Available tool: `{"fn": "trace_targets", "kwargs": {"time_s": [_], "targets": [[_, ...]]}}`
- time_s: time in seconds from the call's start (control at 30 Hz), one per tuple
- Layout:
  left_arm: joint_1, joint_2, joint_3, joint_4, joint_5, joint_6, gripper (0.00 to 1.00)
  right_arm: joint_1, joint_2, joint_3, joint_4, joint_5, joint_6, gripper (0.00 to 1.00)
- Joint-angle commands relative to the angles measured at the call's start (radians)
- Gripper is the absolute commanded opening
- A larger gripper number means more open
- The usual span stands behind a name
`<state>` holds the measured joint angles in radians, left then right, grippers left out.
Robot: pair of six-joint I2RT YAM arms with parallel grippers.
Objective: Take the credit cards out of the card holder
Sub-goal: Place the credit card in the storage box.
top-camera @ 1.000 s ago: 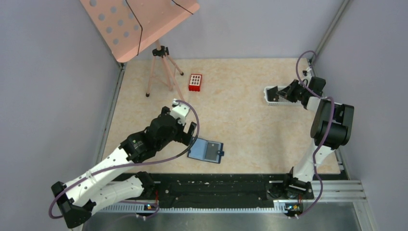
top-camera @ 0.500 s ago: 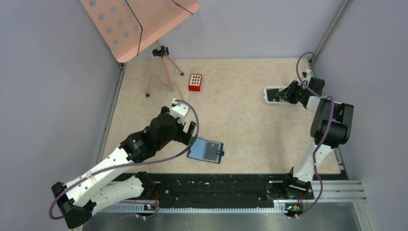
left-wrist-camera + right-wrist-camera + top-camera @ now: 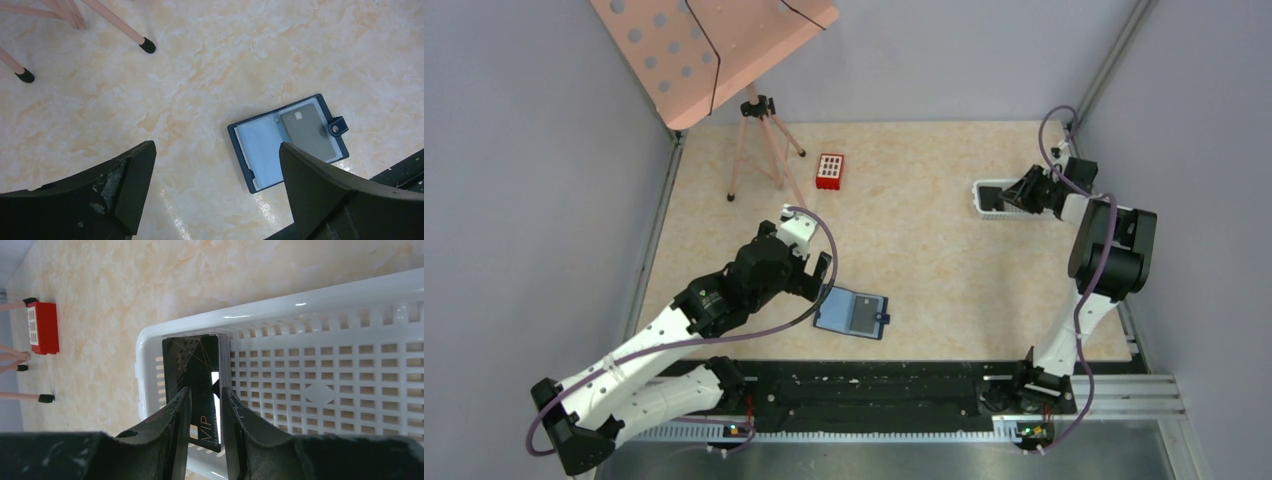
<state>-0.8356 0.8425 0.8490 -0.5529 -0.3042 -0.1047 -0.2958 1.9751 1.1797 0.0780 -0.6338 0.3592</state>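
Blue and lying open flat, the card holder (image 3: 852, 312) sat on the marbled bench (image 3: 924, 250) close to the bench's near edge, its snap tab (image 3: 338, 128) pointing right; one grey credit card (image 3: 310, 131) filled its right pocket, square to the pocket's edges, and the left pocket looked pale and bare. Just left of the card holder, the left claw (image 3: 216, 155) hung above the bench with its fingers spread as wide as they go, holding nothing; open bench lay around the card holder on its left, right and far sides. Well to the right of the card holder and farther back, a white slotted basket (image 3: 310, 295) stood near the bench's right edge; a black credit card (image 3: 192, 362) lay flat at its left end. The right claw (image 3: 205, 390) was over that card, fingers a narrow gap apart and apparently gripping nothing. Behind the card holder stood a red block (image 3: 829, 171).
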Motion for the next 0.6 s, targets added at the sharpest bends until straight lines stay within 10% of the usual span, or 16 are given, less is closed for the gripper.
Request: {"fn": "trace_targets", "kwargs": {"time_s": [0.0, 0.57], "targets": [[0.007, -0.006, 0.000, 0.023, 0.003, 0.005, 0.99, 0.018, -0.023, 0.047, -0.040, 0.049, -0.046, 0.29], [0.022, 0.001, -0.029, 0.020, -0.069, -0.025, 0.99, 0.053, -0.120, 0.078, -0.138, 0.002, -0.017, 0.31]]}}
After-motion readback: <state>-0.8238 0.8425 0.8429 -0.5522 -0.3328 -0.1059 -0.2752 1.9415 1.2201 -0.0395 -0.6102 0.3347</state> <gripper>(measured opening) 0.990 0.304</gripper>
